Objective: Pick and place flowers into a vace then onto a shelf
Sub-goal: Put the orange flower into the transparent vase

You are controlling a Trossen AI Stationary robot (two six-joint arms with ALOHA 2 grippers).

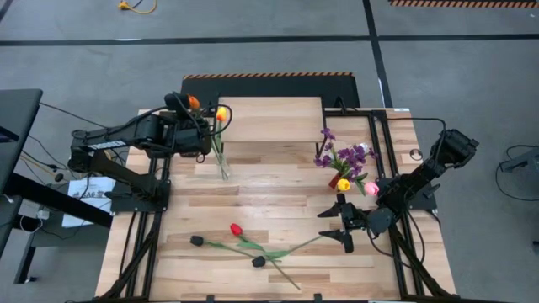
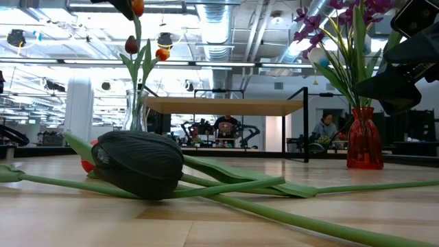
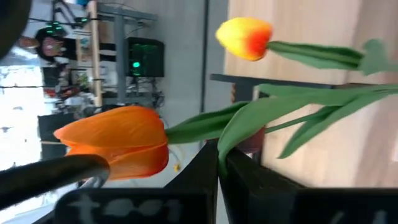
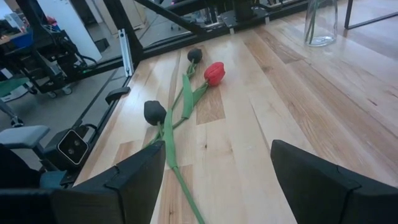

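My left gripper [image 1: 200,126] is shut on an orange tulip [image 3: 118,143] above the clear glass vase [image 1: 222,165]. A yellow tulip [image 1: 221,113] stands in that vase. In the low view the orange tulip [image 2: 137,7] is at the top and its stem runs down toward the vase's mouth [image 2: 136,92]. My right gripper [image 1: 344,224] is open and hovers near the table's right side. A red tulip [image 4: 214,73] and two black tulips [image 4: 155,112] [image 4: 194,55] lie flat on the table ahead of it. The shelf [image 1: 269,118] stands at the far edge. My left gripper pinches the orange tulip between its two fingers, on the green stem and leaf [image 3: 219,146] just below the head. The fingers come slanting down from the table's left and lie across the stem. The head is lifted high; the stem hangs toward the clear vase.
A red vase [image 1: 335,178] with purple sprigs [image 1: 345,156], a yellow tulip [image 1: 343,183] and a pink one [image 1: 370,188] stands just far of my right gripper. Bare tabletop [image 1: 278,194] lies between the vases. People and equipment show in the room beyond the table.
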